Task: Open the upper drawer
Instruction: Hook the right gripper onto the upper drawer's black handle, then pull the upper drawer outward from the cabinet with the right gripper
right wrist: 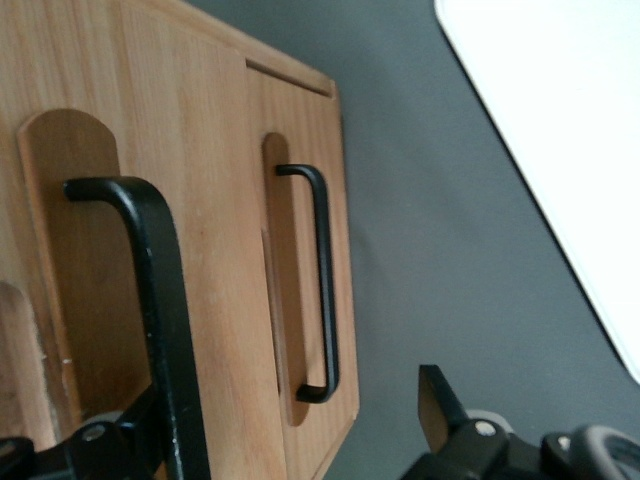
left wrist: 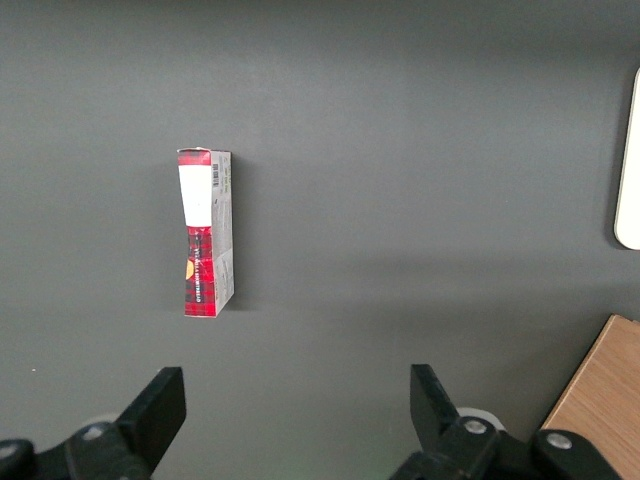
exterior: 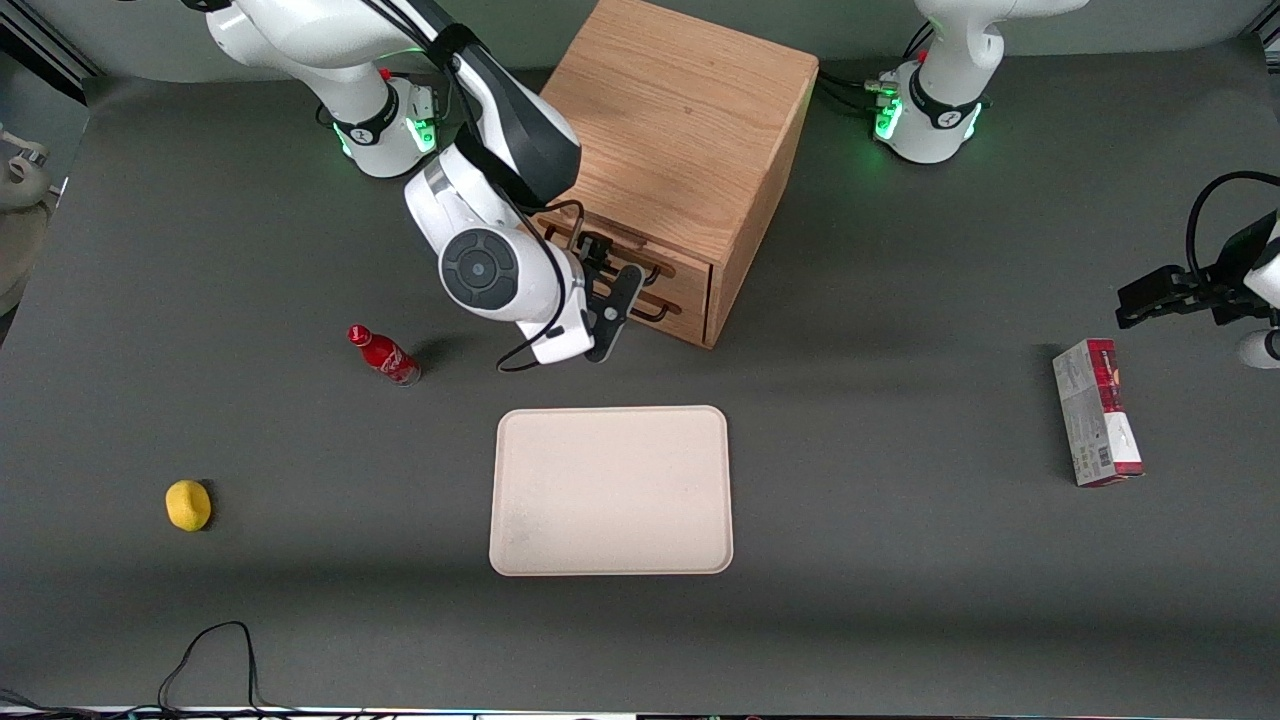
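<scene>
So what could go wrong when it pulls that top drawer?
The open pincer has the upper drawer's handle close by one finger, not centred, so it could slip off. The lower drawer's handle is just beside it and might get snagged instead. A hard pull may drag the whole cabinet toward the tray.

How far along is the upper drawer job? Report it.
Done: the gripper is at the cabinet front, open, straddling the upper drawer handle. In hand: the grasp, not yet closed. Left: the pull; the drawer looks shut.
</scene>
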`<action>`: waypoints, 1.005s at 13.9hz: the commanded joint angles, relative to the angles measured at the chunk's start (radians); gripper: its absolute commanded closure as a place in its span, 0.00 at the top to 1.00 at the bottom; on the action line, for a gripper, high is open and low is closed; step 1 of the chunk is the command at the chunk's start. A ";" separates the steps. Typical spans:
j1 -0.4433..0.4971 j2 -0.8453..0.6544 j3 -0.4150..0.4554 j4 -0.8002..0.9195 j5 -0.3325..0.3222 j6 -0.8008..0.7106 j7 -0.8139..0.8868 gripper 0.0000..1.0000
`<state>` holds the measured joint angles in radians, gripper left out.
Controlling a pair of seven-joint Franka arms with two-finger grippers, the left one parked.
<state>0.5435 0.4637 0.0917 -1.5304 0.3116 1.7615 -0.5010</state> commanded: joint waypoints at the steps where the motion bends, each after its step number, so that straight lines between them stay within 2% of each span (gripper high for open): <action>1: -0.019 0.023 -0.006 0.016 -0.014 0.010 -0.033 1.00; 6: -0.025 0.044 -0.006 0.053 -0.012 0.013 -0.034 1.00; 14: -0.088 0.050 -0.006 0.090 -0.014 0.012 -0.044 1.00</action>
<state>0.4597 0.4957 0.0825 -1.4750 0.3090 1.7790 -0.5204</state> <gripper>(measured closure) 0.000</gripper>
